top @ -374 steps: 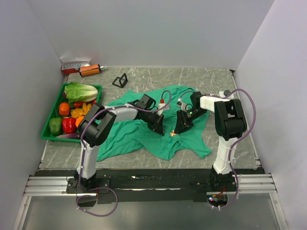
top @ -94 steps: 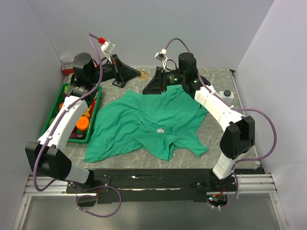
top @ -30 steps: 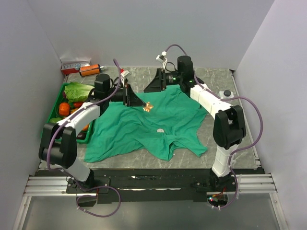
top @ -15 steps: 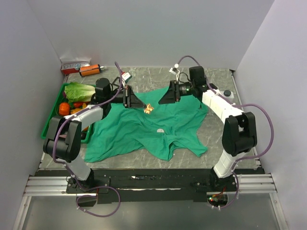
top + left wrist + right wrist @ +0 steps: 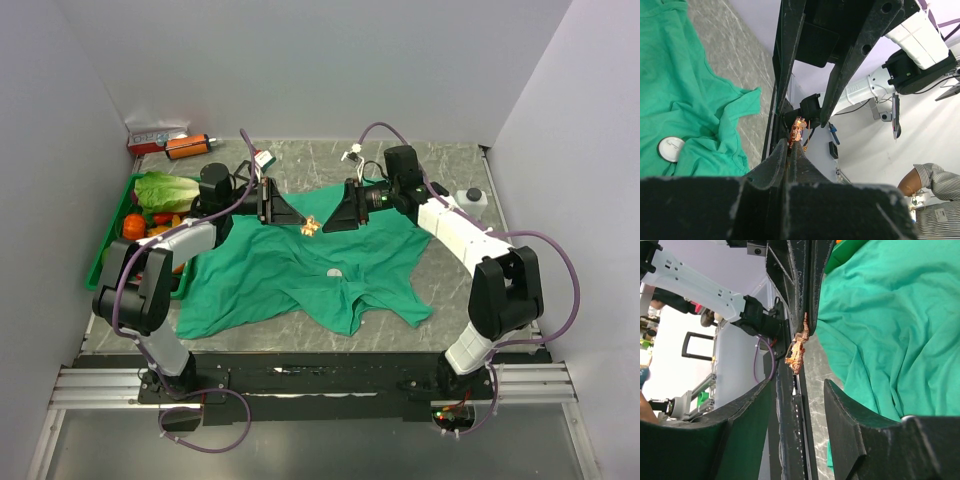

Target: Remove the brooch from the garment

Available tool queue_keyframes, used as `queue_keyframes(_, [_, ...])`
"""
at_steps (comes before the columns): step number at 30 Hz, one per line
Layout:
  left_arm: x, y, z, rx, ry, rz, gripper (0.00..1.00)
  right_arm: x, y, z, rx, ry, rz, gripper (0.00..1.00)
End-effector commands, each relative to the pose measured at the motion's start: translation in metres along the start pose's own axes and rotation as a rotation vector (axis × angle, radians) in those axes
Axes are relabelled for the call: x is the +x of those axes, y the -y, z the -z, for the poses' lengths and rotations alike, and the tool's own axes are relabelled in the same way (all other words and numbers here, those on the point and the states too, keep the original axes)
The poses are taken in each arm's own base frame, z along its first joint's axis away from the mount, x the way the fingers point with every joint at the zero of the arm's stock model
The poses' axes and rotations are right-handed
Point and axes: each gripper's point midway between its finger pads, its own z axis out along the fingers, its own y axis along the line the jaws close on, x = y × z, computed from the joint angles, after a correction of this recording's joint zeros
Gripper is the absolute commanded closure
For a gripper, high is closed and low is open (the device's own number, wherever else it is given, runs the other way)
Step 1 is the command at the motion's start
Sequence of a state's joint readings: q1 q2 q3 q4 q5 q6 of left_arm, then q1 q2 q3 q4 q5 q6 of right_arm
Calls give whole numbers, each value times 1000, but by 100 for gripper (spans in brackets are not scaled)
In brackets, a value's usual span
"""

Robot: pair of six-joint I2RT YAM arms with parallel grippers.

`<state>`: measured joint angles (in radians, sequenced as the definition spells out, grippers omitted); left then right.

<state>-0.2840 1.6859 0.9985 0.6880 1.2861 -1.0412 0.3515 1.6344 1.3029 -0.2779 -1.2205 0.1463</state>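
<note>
Above tabletop's far middle, over garment (image 5: pixel 290 270): left gripper (image 5: pixel 299 222) pinches brooch (image 5: pixel 311 226); right gripper (image 5: pixel 329 226) spread alongside. A knock could dislodge it.

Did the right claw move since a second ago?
Yes. The right gripper slid from the garment's far edge toward its middle, nearer the white disc, and now sits beside the brooch.

Robot lab, grey-panel booth (image 5: pixel 300 70), alu rail (image 5: pixel 100 388) mount
</note>
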Motion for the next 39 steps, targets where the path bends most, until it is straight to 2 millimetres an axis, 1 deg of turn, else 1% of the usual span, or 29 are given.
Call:
queue_keyframes(1, [-9, 16, -1, 29, -1, -85, 99, -10, -17, 2, -18, 25, 66, 47])
queue_keyframes(8, [-9, 14, -4, 29, -9, -82, 99, -14, -15, -11, -51, 17, 33, 50])
queue_keyframes(9, [-9, 14, -4, 29, -9, -81, 99, -17, -17, -12, -58, 17, 40, 50])
queue_keyframes(11, [-9, 14, -4, 32, -11, -79, 99, -17, -17, -17, -70, 8, 37, 51])
queue_keyframes(15, [-11, 14, -4, 35, -14, -85, 99, -18, -18, -20, -82, 2, 30, 54])
queue_keyframes(17, [-11, 13, -4, 34, -14, -84, 99, -17, -17, -22, -84, 0, 26, 57])
queue_keyframes(20, [-11, 12, -5, 35, -17, -81, 99, -17, -16, -22, -85, 1, 21, 62])
queue_keyframes(23, [-12, 10, -5, 36, -20, -75, 99, -18, -17, -22, -90, 3, 22, 64])
queue_keyframes(34, [-14, 7, -6, 36, -22, -70, 99, -21, -17, -18, -81, 6, 29, 62])
queue_keyframes(38, [-15, 7, -7, 37, -25, -69, 99, -22, -17, -15, -99, 16, 11, 62])
queue_keyframes(39, [-14, 7, -7, 39, -27, -69, 99, -24, -19, -10, -122, 21, 3, 62])
